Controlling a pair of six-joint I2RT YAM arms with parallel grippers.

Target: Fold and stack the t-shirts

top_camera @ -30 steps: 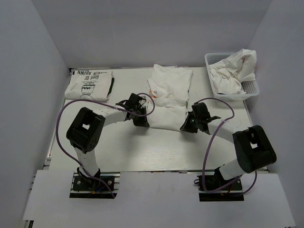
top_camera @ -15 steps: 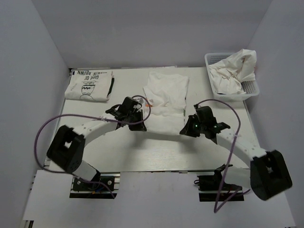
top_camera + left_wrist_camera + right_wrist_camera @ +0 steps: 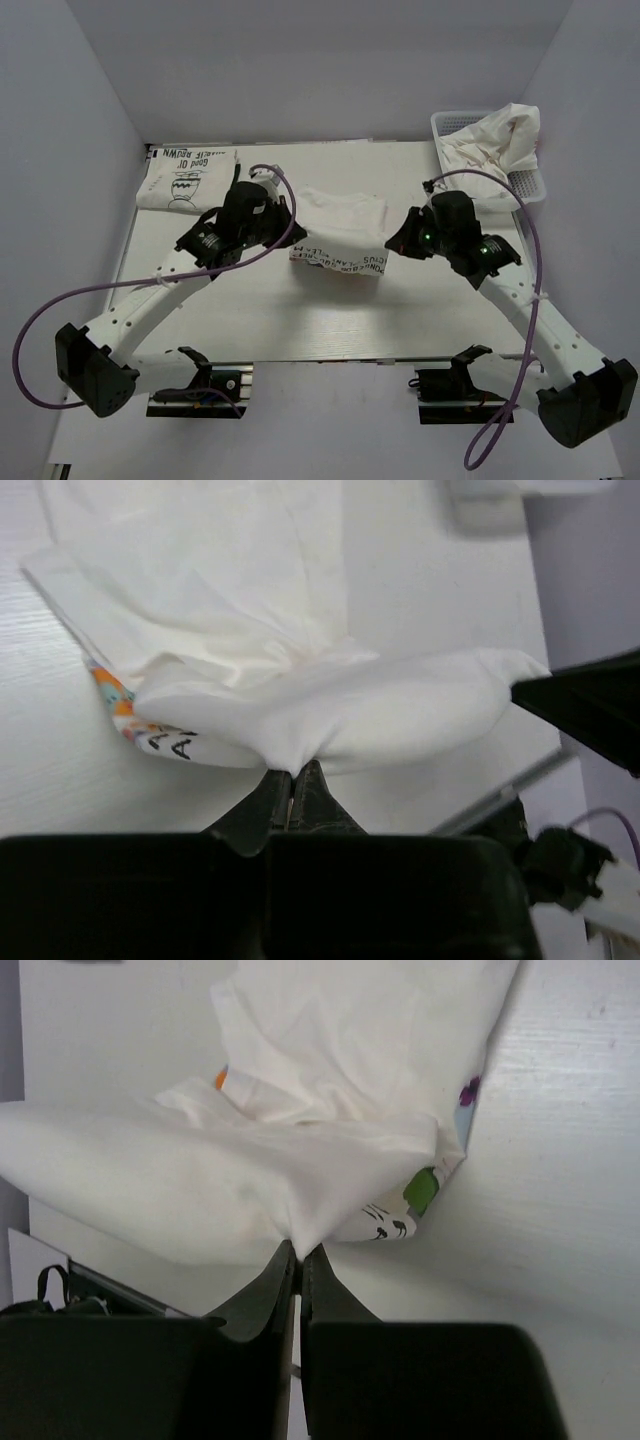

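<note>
Since each pincer is pinched shut on a gathered edge of the white t-shirt [image 3: 345,210], which lies on the middle of the table [image 3: 330,300] between the two arms, the step in hand looks to be carrying that raised edge over the rest of the cloth. Doing it well is mostly a matter of the two arms moving as one. The left pincer [image 3: 294,783] has its tips closed on a thin bunch of fabric at the shirt's left side, and the right pincer [image 3: 298,1252] grips the right side the same way. In both wrist views the cloth sags in a shallow hammock above the tips, and a strip of black lettering and coloured print is turned up along the near fold. I judge that the span should be drawn just taut enough to take out the sag, yet not so hard that the thin pinch slips. Both pincers should travel at even height and pace so the edge lands square on the layer beneath. They should lower it before letting go, or the cloth may flop back. A folded t-shirt [image 3: 185,180] lies at the far left corner, the likely place to stack. More crumpled t-shirts [image 3: 495,145] wait in the basket [image 3: 455,124] at far right.
</note>
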